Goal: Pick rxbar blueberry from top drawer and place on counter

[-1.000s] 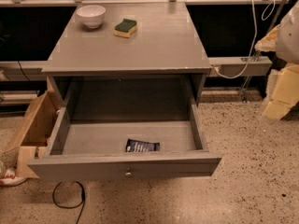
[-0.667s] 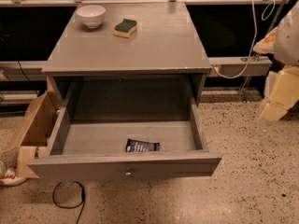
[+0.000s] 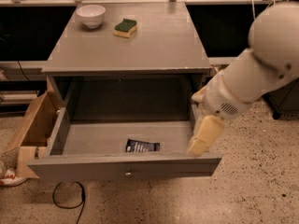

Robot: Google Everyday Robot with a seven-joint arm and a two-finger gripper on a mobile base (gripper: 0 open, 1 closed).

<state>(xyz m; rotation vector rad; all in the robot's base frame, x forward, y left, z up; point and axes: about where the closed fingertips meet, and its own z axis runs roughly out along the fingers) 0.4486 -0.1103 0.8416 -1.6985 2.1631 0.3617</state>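
Note:
The rxbar blueberry (image 3: 142,146), a dark flat wrapper with white lettering, lies on the floor of the open top drawer (image 3: 124,166), near its front panel and right of the middle. My white arm reaches in from the right. Its tan gripper (image 3: 203,136) hangs at the drawer's right wall, near the front corner, roughly a hand's width to the right of the bar. The grey counter (image 3: 140,48) lies above the drawer.
A white bowl (image 3: 91,15) and a green-and-yellow sponge (image 3: 125,27) sit at the back left of the counter. An open cardboard box (image 3: 32,125) leans by the cabinet's left side. A black cable (image 3: 70,199) loops on the speckled floor below the drawer.
My arm has swung in from the far right edge, and the gripper now hangs at the drawer's right front corner. The bar, bowl and sponge have not moved.

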